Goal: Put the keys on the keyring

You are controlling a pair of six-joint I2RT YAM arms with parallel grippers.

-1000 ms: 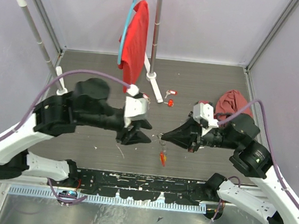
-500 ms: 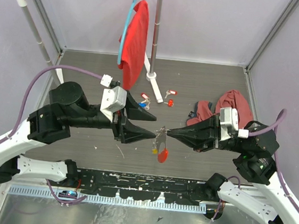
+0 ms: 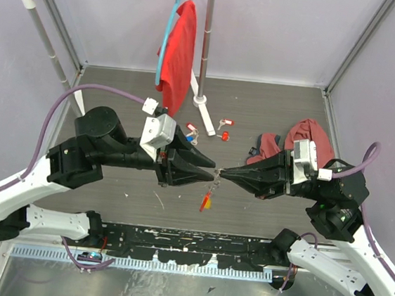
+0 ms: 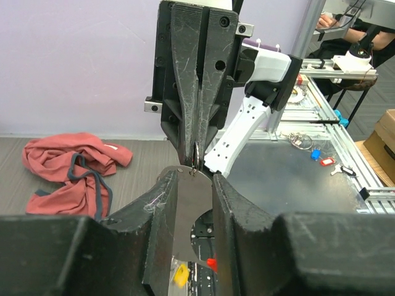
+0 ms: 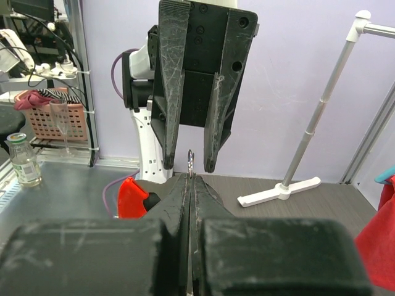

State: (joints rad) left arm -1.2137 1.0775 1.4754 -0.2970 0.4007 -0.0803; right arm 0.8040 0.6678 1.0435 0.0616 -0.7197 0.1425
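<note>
My right gripper (image 3: 223, 173) is shut on the keyring (image 3: 216, 175), pinching its thin silvery loop (image 5: 191, 161) upright above the table. The ring's bright red plastic piece (image 3: 206, 203) dangles below, also seen in the right wrist view (image 5: 132, 198). My left gripper (image 3: 211, 171) faces the right one tip to tip, open, one finger (image 5: 168, 123) on each side of the loop without touching it. A flat grey metal piece (image 4: 190, 209) hangs from the loop (image 4: 196, 155) between my left fingers. Three red-tagged keys (image 3: 223, 123) lie on the table behind.
A rack stands at the back, its white foot (image 3: 203, 107) on the table and a red shirt (image 3: 180, 47) on a blue hanger. A crumpled red cloth (image 3: 304, 139) lies at the right. More tagged keys (image 4: 321, 155) lie on the steel surface beyond.
My left gripper has come forward around the loop and its jaws have narrowed. The dangling red piece has swung a little left. The right gripper has risen.
</note>
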